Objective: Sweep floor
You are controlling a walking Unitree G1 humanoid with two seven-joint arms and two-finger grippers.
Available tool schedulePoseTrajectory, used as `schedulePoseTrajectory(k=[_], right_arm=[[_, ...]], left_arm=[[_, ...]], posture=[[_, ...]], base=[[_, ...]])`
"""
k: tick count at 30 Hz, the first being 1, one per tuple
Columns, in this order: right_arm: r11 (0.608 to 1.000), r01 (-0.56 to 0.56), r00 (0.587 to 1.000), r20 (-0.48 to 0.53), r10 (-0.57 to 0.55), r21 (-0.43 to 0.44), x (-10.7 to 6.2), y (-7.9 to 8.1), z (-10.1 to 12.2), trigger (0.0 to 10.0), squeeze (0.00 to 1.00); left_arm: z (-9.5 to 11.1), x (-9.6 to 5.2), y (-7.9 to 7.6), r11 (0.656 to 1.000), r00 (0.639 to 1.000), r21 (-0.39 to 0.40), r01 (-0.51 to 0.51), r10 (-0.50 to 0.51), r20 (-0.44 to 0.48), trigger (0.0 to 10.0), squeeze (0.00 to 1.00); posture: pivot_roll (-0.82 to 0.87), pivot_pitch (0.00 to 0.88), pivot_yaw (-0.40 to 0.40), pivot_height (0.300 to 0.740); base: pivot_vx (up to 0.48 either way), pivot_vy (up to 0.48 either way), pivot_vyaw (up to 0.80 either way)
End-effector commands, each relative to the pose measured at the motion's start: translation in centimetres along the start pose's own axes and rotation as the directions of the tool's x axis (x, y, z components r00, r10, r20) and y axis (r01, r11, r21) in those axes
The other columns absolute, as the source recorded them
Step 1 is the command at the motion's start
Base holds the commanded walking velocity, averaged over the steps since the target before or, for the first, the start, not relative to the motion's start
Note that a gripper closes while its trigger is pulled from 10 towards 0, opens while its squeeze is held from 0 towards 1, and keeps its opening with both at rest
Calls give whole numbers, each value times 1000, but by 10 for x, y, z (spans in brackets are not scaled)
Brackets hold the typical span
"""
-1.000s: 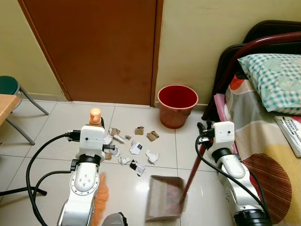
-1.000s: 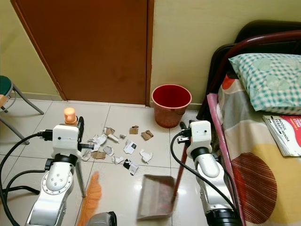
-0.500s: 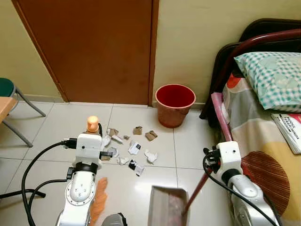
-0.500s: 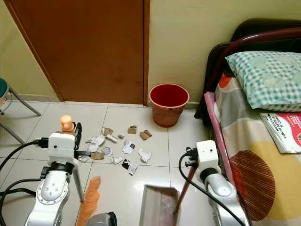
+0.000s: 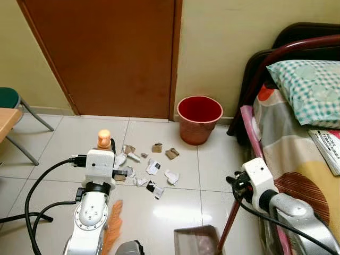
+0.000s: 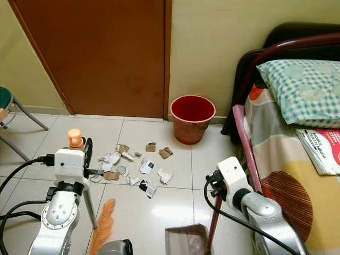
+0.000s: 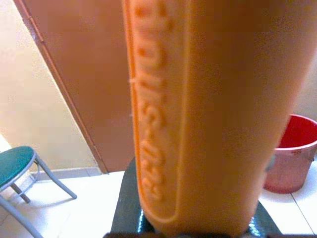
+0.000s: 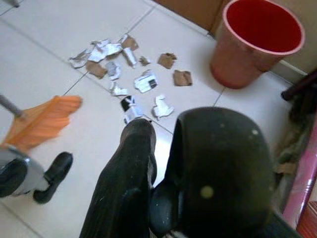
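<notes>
1. My left gripper (image 6: 86, 150) is clamped around the broom handle (image 7: 198, 114), whose orange plastic fills the left wrist camera, with raised lettering along it. The handle's orange tip (image 5: 104, 138) stands above my left wrist block.
2. Below that wrist, a thin metal shaft runs down to the orange bristles (image 6: 103, 229), which lie on the tile on my left, short of the litter.
3. My right gripper (image 6: 215, 187) is at the top of the dark red dustpan handle (image 5: 229, 227), low beside the bed. In the right wrist camera my black fingers (image 8: 124, 183) lie close together; whether they pinch the handle I cannot tell.
4. The dustpan (image 5: 196, 240) sits on the floor at the near edge of view, between my two arms, well apart from the scraps.
5. The litter (image 5: 147, 171), torn paper and brown cardboard bits, is scattered on the white tile floor (image 5: 64, 139) ahead of me, between the broom and the bin.
6. A red wastebasket (image 5: 200, 119) stands upright against the wall, beside the brown door (image 5: 117, 53).
7. On my right: a bed (image 5: 303, 175) with a checked pillow (image 5: 308, 87) and a book (image 6: 321, 151). Far left: a green stool (image 5: 11, 98).
</notes>
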State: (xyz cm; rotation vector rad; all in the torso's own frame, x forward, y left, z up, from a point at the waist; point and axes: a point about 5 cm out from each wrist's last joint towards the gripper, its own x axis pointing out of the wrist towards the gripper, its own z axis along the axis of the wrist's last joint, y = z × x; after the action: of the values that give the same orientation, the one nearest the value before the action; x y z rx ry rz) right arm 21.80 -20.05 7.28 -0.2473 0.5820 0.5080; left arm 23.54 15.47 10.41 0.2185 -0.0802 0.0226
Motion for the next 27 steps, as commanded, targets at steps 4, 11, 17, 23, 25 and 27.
schedulePoseTrajectory(k=[4, 11, 17, 23, 25, 27], right_arm=[[992, -111, 970, -209, 122, 65, -13, 8, -33, 10000, 0], [984, -171, 951, -250, 179, 54, -28, 6, -36, 10000, 0], [998, 19, 999, -30, -18, 51, -1, -6, -3, 10000, 0], [988, 119, 986, 102, -130, 101, 15, -11, 19, 10000, 0], [978, 176, 973, 133, -190, 110, 18, -12, 21, 10000, 0], [970, 221, 960, 150, -235, 103, 20, -9, 18, 0, 0]], left_arm=[[1, -2, 0, 1000, 1000, -9, 3, -3, -7, 10000, 0], [-1, -2, 3, 1000, 1000, -4, -7, 7, -17, 10000, 0], [-1, 0, 3, 999, 999, 9, -40, 40, -23, 10000, 0], [-1, 3, 4, 998, 999, -24, -50, 49, -23, 10000, 0], [-1, 5, 7, 997, 997, -27, -67, 66, -29, 10000, 0], [-2, 6, 10, 997, 997, -22, -69, 68, -33, 10000, 0]], posture=[[-10, 78, -37, 740], [-3, 83, -37, 740], [2, 76, -24, 740], [10, 67, -8, 740], [15, 62, -1, 740], [6, 58, 7, 740]], base=[[0, 0, 0], [0, 0, 0], [0, 0, 0], [0, 0, 0], [0, 0, 0], [0, 0, 0]])
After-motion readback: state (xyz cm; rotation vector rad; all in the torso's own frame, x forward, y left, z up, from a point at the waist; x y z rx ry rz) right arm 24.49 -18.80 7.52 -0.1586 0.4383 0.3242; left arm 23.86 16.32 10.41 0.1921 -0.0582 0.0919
